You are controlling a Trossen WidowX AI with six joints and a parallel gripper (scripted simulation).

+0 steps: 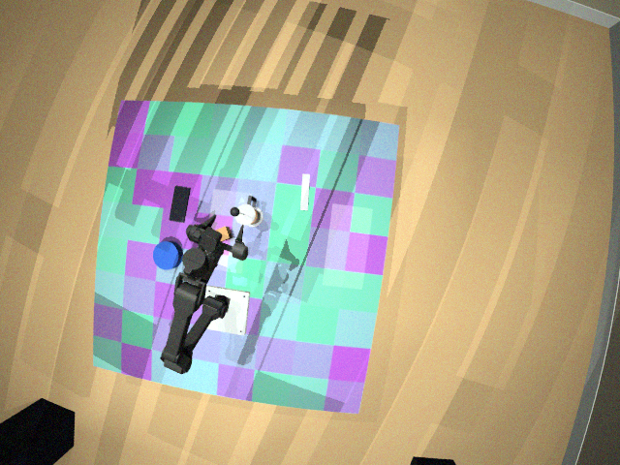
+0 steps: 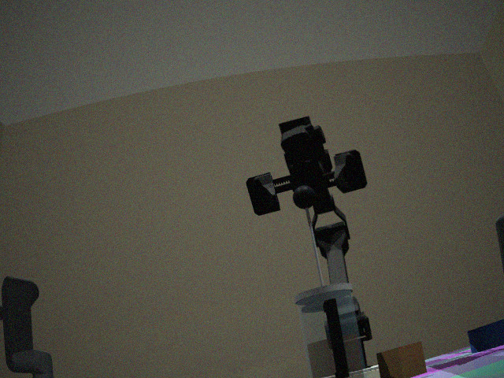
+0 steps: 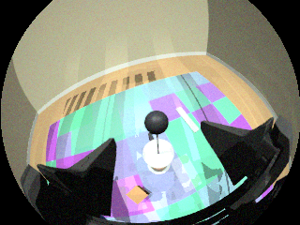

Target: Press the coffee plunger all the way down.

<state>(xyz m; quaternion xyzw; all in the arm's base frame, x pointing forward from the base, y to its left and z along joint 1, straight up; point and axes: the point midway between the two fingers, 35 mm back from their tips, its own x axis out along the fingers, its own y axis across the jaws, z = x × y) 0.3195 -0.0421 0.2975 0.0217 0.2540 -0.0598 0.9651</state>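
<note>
The coffee press stands upright, with a white lid (image 1: 248,216) (image 2: 324,291) (image 3: 157,152) on a clear body (image 2: 315,357) and a black handle (image 2: 337,342). Its plunger is up: a long thin rod (image 2: 314,244) rises from the lid to a round black knob (image 1: 234,211) (image 2: 304,197) (image 3: 156,122). My gripper (image 1: 228,222) (image 2: 308,183) (image 3: 159,134) is open and empty, tilted toward the press. In the wrist view the knob appears between the spread fingers, beyond the tips. No contact with the knob shows; the exact gap is hard to tell.
An orange block (image 1: 224,233) (image 2: 402,360) (image 3: 138,194) lies close beside the press on the gripper's side. A blue disc (image 1: 167,254) (image 2: 488,335) and a black box (image 1: 180,203) lie to the left in the top view. A white bar (image 1: 304,192) (image 3: 187,119) lies right of the press.
</note>
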